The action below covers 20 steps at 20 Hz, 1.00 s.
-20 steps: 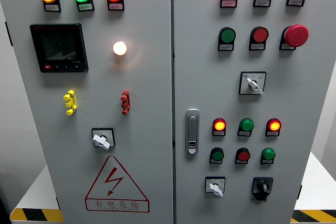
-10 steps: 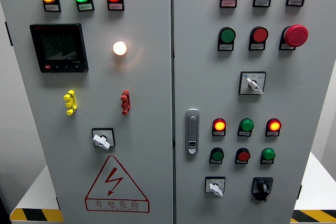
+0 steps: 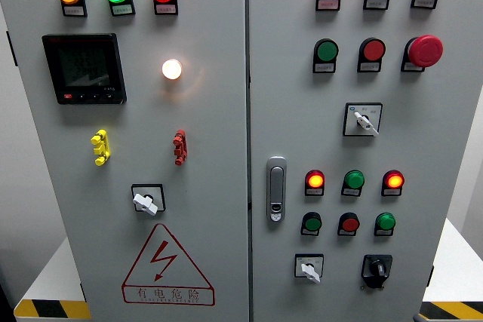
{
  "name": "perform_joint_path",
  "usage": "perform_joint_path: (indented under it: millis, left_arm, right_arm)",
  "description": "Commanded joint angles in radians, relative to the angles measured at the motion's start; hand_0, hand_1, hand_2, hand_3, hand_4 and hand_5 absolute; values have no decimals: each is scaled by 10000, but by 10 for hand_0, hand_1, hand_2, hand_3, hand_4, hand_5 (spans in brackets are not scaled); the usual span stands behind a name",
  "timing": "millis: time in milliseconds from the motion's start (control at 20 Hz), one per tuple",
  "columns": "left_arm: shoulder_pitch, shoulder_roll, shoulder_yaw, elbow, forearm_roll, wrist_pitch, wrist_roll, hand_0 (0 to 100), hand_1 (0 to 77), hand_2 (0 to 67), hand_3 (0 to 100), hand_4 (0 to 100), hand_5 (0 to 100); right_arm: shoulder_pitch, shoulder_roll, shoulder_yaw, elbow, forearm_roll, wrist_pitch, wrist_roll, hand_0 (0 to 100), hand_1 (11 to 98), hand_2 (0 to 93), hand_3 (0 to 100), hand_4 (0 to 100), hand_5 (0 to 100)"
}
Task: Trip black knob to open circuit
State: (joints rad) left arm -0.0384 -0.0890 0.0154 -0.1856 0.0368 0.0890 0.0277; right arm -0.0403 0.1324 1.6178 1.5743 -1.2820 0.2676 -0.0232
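Black knob (image 3: 376, 269) sits at the grey cabinet's (image 3: 445, 133) lower right; no fingers visible, state unknown.

Not much to report on the robot itself here. Neither the left hand nor the right hand is showing in the head view. No arm is coming in from the lower left, the lower right or along the bottom edge, and no wrist or forearm is poking into the shot either. Both are sitting out of the camera's sight, so there's no telling how they're posed or what the hands are doing.
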Motion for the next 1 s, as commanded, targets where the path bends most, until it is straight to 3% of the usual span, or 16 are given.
perform_joint_path:
  millis: [0, 300, 500, 550, 950]
  left_arm:
    - [0, 0, 0, 0, 0, 0, -1, 0, 0, 194, 263, 97, 86]
    - [0, 0, 0, 0, 0, 0, -1, 0, 0, 194, 263, 97, 86]
    - [0, 0, 0, 0, 0, 0, -1, 0, 0, 194, 263, 97, 86]
    - [0, 0, 0, 0, 0, 0, -1, 0, 0, 194, 263, 97, 86]
    - [0, 0, 0, 0, 0, 0, -1, 0, 0, 195, 263, 97, 86]
  right_arm:
    - [325, 26, -101, -96, -20, -37, -167, 784, 586, 0, 777, 949, 994]
    - [770, 26, -362, -526, -35, -37, -182, 822, 589, 0, 802, 962, 994]
    - [1322, 41, -362, -1001, -97, -37, -213, 837, 587, 0, 806, 965, 992]
    - [1430, 87, -362, -1047, -97, -52, -213, 841, 586, 0, 807, 964, 992]
    - [1706, 87, -332, -1308, -81, -221, -213, 858, 584, 0, 812, 965, 992]
